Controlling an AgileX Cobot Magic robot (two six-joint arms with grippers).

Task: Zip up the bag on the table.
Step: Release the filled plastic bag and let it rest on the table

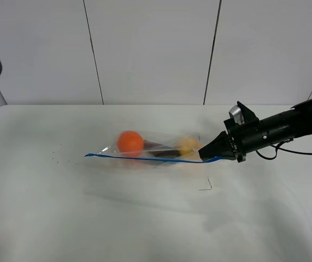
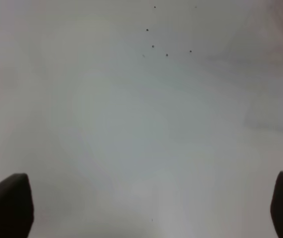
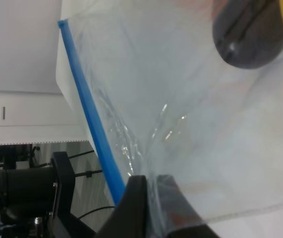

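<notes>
Three items weigh down the bag (image 1: 164, 143), yet its clear film looks limp and slippery to me; the firmer blue zipper strip (image 1: 145, 158) is my best hold. It lies in the middle of the worktop (image 1: 63, 207), its right end pinched in my right gripper (image 1: 204, 155). My left gripper (image 2: 146, 203) hangs spread over bare worktop, apart from it.

The clear rectangular plastic zip bag (image 1: 156, 147) lies on the large white tabletop (image 1: 145, 218), thin blue zipper strip (image 1: 145, 158) along its near edge. Inside: orange ball (image 1: 130, 142) left, dark oblong item (image 1: 161, 150) middle, yellow fruit (image 1: 188, 144) right. The right gripper (image 1: 204, 154) touches the bag's right end.
</notes>
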